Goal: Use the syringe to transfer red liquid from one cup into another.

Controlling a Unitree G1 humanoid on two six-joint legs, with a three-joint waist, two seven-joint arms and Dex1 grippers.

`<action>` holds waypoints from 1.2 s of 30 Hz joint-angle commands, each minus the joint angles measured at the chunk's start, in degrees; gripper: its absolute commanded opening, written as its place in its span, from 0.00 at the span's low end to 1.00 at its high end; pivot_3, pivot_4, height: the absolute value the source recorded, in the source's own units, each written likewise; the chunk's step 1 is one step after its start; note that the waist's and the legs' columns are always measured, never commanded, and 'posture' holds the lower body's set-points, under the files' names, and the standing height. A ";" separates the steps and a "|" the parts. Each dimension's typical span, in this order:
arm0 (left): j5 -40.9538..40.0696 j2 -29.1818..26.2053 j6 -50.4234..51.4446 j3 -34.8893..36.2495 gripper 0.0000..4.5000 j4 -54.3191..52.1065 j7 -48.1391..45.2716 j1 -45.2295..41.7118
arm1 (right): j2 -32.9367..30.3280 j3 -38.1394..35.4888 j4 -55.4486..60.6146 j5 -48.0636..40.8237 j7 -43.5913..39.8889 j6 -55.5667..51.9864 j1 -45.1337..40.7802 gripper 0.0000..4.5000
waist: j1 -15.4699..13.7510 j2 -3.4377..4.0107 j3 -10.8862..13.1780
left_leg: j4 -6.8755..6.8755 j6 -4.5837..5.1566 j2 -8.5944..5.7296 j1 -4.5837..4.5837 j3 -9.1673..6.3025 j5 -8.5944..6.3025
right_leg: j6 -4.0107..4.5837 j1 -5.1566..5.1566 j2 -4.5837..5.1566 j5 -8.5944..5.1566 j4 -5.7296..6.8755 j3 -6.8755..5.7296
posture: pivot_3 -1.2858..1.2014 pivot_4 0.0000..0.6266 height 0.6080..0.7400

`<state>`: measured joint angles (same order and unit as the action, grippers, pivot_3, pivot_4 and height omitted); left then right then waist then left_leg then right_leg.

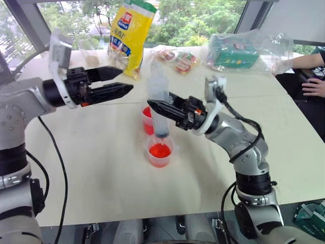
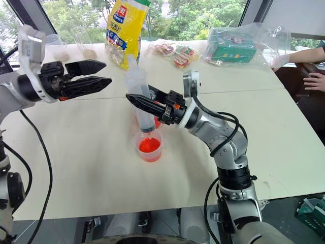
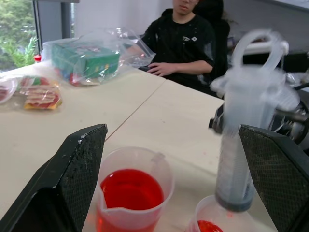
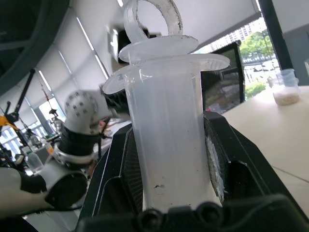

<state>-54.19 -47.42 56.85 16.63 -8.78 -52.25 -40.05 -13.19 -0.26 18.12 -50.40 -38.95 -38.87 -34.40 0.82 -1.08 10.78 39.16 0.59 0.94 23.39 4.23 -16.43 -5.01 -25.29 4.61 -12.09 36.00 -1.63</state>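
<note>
The right gripper (image 1: 158, 107) is clamped on the barrel of the syringe (image 1: 158, 104), holding it upright with the plunger ring at the top and the dark seal sitting low in the barrel. Its tip points down into the smaller cup (image 1: 160, 151), which stands on the pale table (image 1: 91, 168) with a shallow pool of red liquid (image 1: 160, 150) in the bottom. Just behind it, and touching or very nearly so, stands the wider cup (image 3: 133, 191), holding a deeper fill of the same red liquid.

Off to the robot's left, the left gripper (image 1: 118, 81) hangs in the air with its two black fingers spread and nothing between them, well apart from the syringe and pointing across toward it.

At the far side of the table lie a yellow bag (image 1: 130, 35), a few small snack packets (image 1: 179, 58) and a green box in a clear plastic bag (image 1: 238, 51). A person in a black top (image 3: 181, 41) sits at the table's far right corner, one hand (image 1: 315, 87) resting by the edge.
</note>
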 commanded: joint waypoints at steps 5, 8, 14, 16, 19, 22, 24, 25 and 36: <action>1.67 0.00 -3.86 -0.47 0.99 -4.43 0.00 4.44 | -7.57 -10.88 -2.98 -8.79 18.03 -14.11 -12.46 0.31 | -0.07 0.01 0.00 | -0.01 -0.01 0.00 0.00 0.02 0.00 | 0.17 -0.03 0.06 -0.09 0.01 -0.01 | 0.52 0.24 1.00; 2.71 0.58 -5.16 -1.81 0.99 -6.23 -0.22 6.31 | -13.85 -12.21 -7.04 -9.51 22.78 -23.72 -14.52 0.31 | -0.15 0.01 0.01 | -0.02 0.02 -0.01 0.02 0.03 -0.02 | 0.22 -0.01 0.11 -0.11 -0.07 -0.01 | 0.52 0.24 1.00; 2.17 1.64 -5.61 -2.19 0.99 -7.81 0.86 7.56 | -22.24 -6.50 -11.08 0.47 25.01 -29.73 -11.72 0.31 | 0.13 0.02 0.01 | -0.06 0.12 0.00 0.12 0.08 -0.07 | 0.24 -0.04 0.07 -0.12 -0.31 0.02 | 0.52 0.24 1.00; 1.39 2.02 -5.21 -1.99 0.99 -8.47 1.45 7.94 | -23.50 -5.08 -14.08 4.00 26.12 -31.70 -10.52 0.31 | 0.17 0.02 0.01 | -0.08 0.14 0.01 0.11 0.10 -0.08 | 0.22 -0.03 0.04 -0.11 -0.34 0.03 | 0.52 0.24 1.00; 0.44 2.42 -4.58 -1.84 0.99 -9.82 2.22 8.70 | -24.27 -3.64 -18.39 8.00 26.56 -34.61 -9.85 0.31 | 0.07 0.02 0.01 | -0.08 0.16 0.00 0.13 0.12 -0.09 | 0.20 -0.02 0.04 -0.10 -0.38 0.04 | 0.52 0.24 1.00; -0.48 2.62 -4.07 -1.94 0.99 -11.29 3.11 9.69 | -24.85 -1.13 -20.98 11.46 24.49 -34.82 -9.10 0.31 | -0.01 0.02 0.01 | -0.08 0.18 -0.01 0.19 0.12 -0.10 | 0.18 -0.02 0.03 -0.08 -0.51 0.03 | 0.52 0.24 1.00; -0.82 2.58 -3.82 -2.15 0.99 -12.56 3.70 10.63 | -24.87 0.16 -22.83 13.73 23.25 -34.12 -8.50 0.31 | 0.06 0.02 0.01 | -0.07 0.21 -0.01 0.19 0.13 -0.12 | 0.14 -0.01 0.02 -0.07 -0.54 0.04 | 0.52 0.24 1.00; -0.97 2.53 -3.72 -2.18 0.99 -13.03 3.93 10.98 | -24.82 0.32 -23.26 14.24 22.53 -34.16 -8.43 0.31 | 0.06 0.02 0.01 | -0.08 0.23 -0.01 0.19 0.13 -0.13 | 0.13 0.00 0.02 -0.06 -0.55 0.04 | 0.52 0.24 1.00; -1.35 1.42 -3.04 -3.30 1.00 -15.36 5.01 12.81 | -28.86 -0.16 -17.06 15.79 13.31 -35.04 -7.87 0.99 | -0.16 0.03 0.02 | -0.07 0.23 0.00 0.19 0.11 -0.13 | 0.03 0.01 -0.01 0.00 -0.56 0.03 | 0.52 0.24 1.00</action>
<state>-54.97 -44.88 53.66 12.59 -22.53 -47.15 -27.29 -38.97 0.91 -3.54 -34.71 -23.18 -75.19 -41.88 0.65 -1.05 10.80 39.08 0.83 0.92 23.59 4.33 -16.57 -4.99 -25.28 4.60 -12.10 35.41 -1.59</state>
